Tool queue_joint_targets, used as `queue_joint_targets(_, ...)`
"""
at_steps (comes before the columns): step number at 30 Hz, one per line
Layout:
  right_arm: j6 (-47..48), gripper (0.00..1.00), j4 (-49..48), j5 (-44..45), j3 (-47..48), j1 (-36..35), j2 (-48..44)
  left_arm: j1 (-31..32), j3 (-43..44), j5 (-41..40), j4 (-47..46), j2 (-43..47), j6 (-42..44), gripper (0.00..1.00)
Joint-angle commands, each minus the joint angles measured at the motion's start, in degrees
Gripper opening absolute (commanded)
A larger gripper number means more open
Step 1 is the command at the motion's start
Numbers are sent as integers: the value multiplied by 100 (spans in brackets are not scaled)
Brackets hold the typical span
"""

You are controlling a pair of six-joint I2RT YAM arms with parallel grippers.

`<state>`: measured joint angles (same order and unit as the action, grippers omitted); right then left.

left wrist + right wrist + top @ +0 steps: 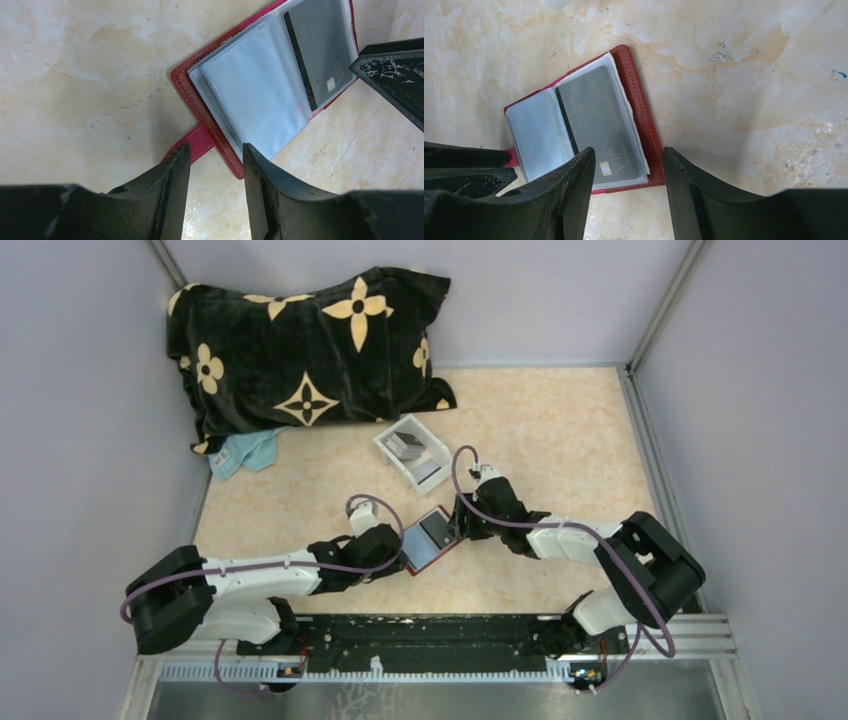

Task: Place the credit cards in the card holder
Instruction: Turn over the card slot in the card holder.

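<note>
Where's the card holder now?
At the centre of the top view, the card holder lies open between the left end effector and the right end effector, with the tray beyond it.

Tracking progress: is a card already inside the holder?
Yes, a grey card marked VIP lies inside the open card holder.

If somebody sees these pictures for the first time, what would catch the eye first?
Probably the black pillow with gold flowers, in the far left corner. Then the red card holder, open between the left gripper and the right gripper, with a grey VIP card in one sleeve.
</note>
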<state>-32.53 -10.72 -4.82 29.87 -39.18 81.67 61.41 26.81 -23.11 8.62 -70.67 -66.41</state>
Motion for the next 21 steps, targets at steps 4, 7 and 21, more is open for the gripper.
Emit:
queue_joint_targets(4,-136,53,-358,-368,-506,68,242,18,-16,-151,-51,-415,53,50)
queue_joint_targets(7,-254,53,-645,-665,-687,64,281,14,28,-128,-45,-592,59,50)
queue_joint_targets(21,-764,53,-1634,-1488,-1158,-37,-215,18,-9,-131,-132,-805,60,48)
